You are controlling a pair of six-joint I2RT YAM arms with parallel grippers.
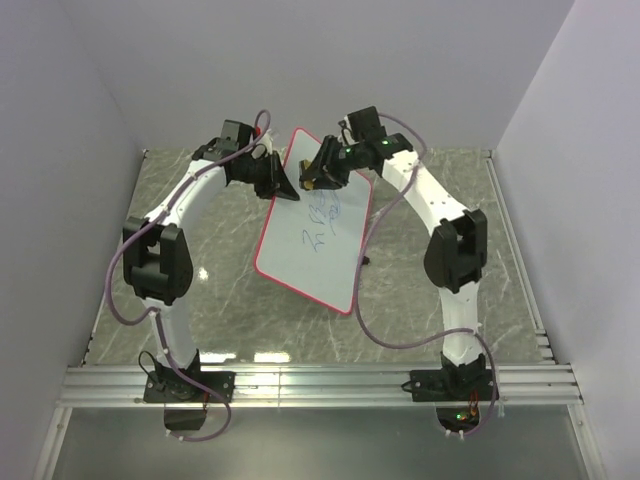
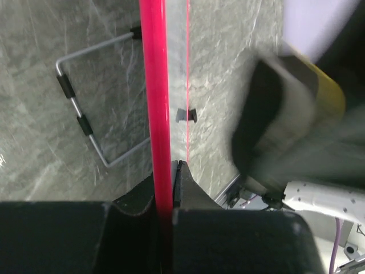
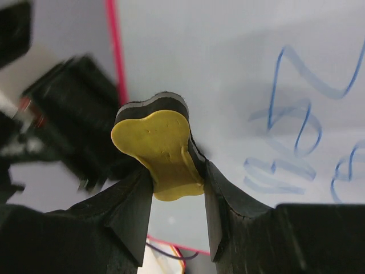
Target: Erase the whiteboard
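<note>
The whiteboard (image 1: 315,235) is white with a red rim and blue scribbles, and it stands tilted up from the table. My left gripper (image 1: 283,185) is shut on its left edge near the top; in the left wrist view the red rim (image 2: 155,103) runs between my closed fingers (image 2: 185,182). My right gripper (image 1: 318,172) is shut on a yellow eraser (image 3: 159,149) with a black felt back, held against the board's upper part. The blue scribbles (image 3: 296,131) lie to the right of the eraser in the right wrist view.
The board's wire stand (image 2: 85,103) with black sleeves shows behind it over the grey marble table (image 1: 210,290). A metal rail (image 1: 320,385) runs along the near edge. Walls close in left, right and back.
</note>
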